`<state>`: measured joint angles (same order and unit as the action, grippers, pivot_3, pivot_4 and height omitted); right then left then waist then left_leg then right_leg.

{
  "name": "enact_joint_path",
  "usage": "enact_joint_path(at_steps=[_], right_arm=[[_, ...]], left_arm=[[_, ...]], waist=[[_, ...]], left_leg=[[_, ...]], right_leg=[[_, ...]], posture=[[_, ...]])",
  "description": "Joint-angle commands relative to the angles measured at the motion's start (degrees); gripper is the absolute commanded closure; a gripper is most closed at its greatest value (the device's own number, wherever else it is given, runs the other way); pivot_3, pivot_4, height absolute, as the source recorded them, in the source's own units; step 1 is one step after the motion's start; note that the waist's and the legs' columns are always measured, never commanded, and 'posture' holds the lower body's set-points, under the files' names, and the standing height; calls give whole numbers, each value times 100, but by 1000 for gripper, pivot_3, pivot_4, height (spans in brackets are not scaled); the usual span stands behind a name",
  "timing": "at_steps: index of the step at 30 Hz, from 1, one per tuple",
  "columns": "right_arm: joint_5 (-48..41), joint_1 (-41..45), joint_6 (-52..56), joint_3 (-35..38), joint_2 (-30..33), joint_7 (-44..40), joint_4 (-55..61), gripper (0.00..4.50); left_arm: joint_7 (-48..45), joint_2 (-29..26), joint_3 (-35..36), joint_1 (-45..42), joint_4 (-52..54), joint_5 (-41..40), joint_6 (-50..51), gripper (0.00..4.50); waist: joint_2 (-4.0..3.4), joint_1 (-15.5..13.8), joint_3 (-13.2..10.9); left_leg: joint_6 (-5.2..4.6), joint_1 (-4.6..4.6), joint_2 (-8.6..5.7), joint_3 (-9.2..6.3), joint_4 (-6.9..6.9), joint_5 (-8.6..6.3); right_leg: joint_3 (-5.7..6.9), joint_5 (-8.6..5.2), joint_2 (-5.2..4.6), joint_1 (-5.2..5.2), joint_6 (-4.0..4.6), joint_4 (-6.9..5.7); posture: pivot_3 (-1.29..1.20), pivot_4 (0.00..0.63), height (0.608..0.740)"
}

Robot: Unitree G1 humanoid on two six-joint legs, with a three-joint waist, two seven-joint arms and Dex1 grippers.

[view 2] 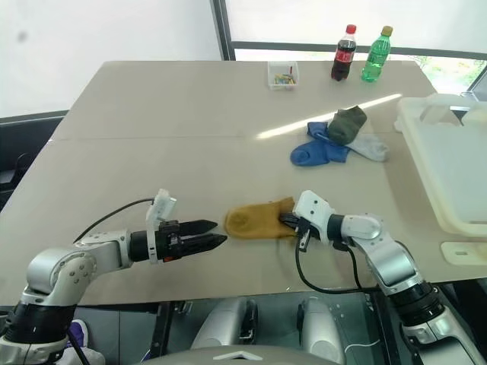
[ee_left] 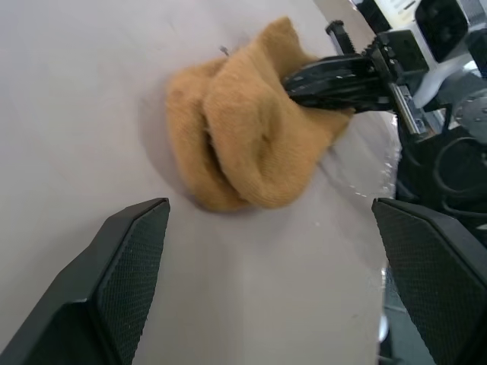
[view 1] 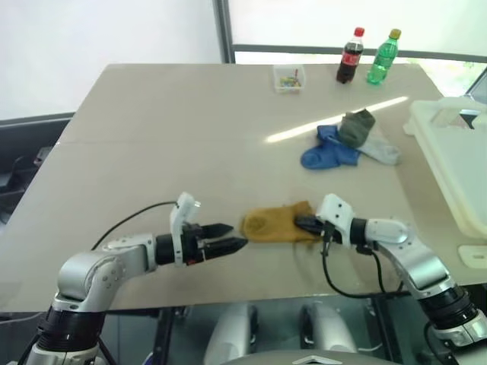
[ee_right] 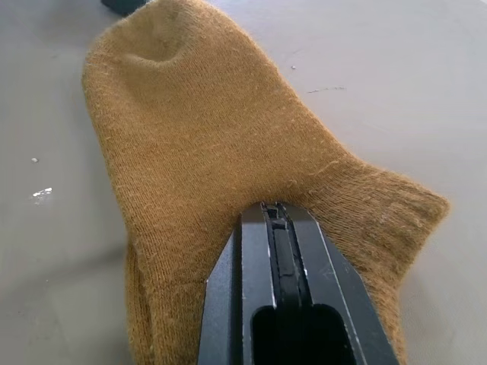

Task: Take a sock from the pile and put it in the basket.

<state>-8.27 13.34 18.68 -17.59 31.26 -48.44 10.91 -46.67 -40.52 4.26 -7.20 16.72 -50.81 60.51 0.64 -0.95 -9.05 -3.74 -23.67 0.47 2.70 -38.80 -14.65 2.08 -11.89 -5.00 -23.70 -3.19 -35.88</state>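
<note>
A mustard-yellow sock lies flat on the table near its front edge, apart from the pile of blue, olive-grey and light grey socks farther back on the right. My right gripper is shut on the yellow sock's cuff end; its closed fingertips pinch the fabric. My left gripper points at the sock's toe from the left, open and a little short of it, with nothing between its fingers. The cream-white basket stands at the table's right edge.
A cola bottle and a green bottle stand at the far edge, with a small clear box to their left. A black cable trails behind my left arm. The table's front edge runs just below both grippers.
</note>
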Motion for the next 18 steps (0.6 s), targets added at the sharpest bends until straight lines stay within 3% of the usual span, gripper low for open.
enact_joint_path(at_steps=[1, 13, 18], right_arm=[[156, -189, 191, -182, 69, -41, -55, 4458], [164, -385, 358, -141, 17, 114, 232, 4458], [139, -411, 434, -115, 12, 150, 341, 4458]], left_arm=[[24, 13, -287, -294, -38, -62, 387, 0], [-412, 410, -315, -858, -122, -118, -15, 0], [-198, 236, -534, -845, -423, 479, -178, 0]], waist=[[2, 7, 1], [3, 13, 1], [3, 17, 0]], left_leg=[[0, 2, 0, 0, 0, 0], [10, -2, 0, 0, 0, 6], [8, -2, 0, -1, 0, 5]], right_leg=[[1, 0, 0, 3, 0, 0], [0, 0, 1, 5, 0, 2], [0, 0, 3, 4, 0, 1]], posture=[[0, 150, 732], [0, 150, 732], [0, 150, 732]])
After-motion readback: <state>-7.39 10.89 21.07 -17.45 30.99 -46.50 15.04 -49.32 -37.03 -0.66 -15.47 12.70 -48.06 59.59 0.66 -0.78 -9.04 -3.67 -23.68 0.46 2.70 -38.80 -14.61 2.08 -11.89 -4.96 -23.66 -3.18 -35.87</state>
